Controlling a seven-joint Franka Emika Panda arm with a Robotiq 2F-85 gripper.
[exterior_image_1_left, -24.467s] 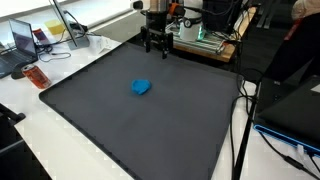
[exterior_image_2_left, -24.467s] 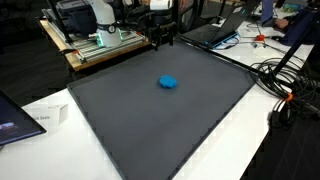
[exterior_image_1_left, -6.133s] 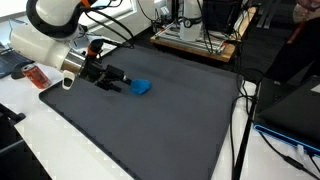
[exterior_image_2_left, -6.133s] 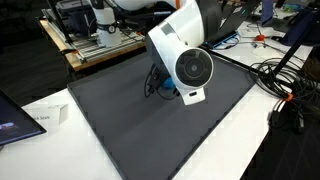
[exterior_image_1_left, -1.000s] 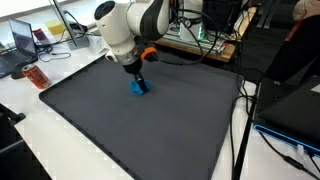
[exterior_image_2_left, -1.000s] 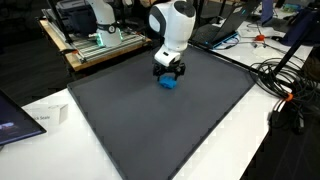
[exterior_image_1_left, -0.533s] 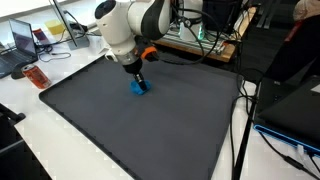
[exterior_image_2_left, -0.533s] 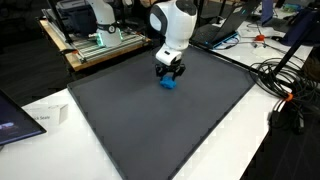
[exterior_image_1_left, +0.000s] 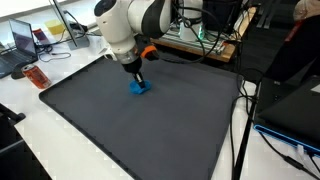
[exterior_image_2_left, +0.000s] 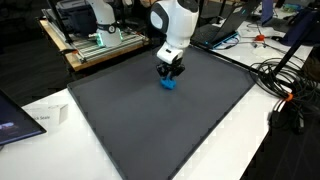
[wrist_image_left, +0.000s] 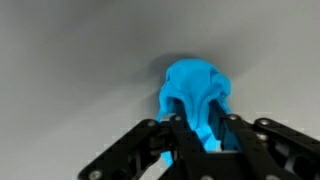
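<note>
Fingers (wrist_image_left: 181, 133) of the gripper (wrist_image_left: 206, 140) are seen drawn in close on a blue lump (wrist_image_left: 197, 90) in the wrist view. A fold of the lump is loose between them. The lump is crumpled and soft-looking, like a small cloth.

In both exterior views the gripper (exterior_image_1_left: 137, 79) (exterior_image_2_left: 170, 74) is pointed straight down onto the lump (exterior_image_1_left: 137, 88) (exterior_image_2_left: 169, 84). A white arm (exterior_image_1_left: 125, 25) is bent over above it. The lump is found on the far half of a big dark mat (exterior_image_1_left: 150, 130). Whether the bottom of the lump is touching the mat or is held just off it cannot be told.

The mat is laid on a white table (exterior_image_1_left: 60, 140). An open laptop (exterior_image_1_left: 25, 40) and a small red thing (exterior_image_1_left: 35, 76) are seen on the table in an exterior view, well apart from the lump. A white box (exterior_image_2_left: 55, 113) is set near one corner of the mat in an exterior view, and black cables (exterior_image_2_left: 285, 85) are piled beside the mat on the other side. A wooden board (exterior_image_2_left: 95, 50) with machines on it is placed behind the mat.
</note>
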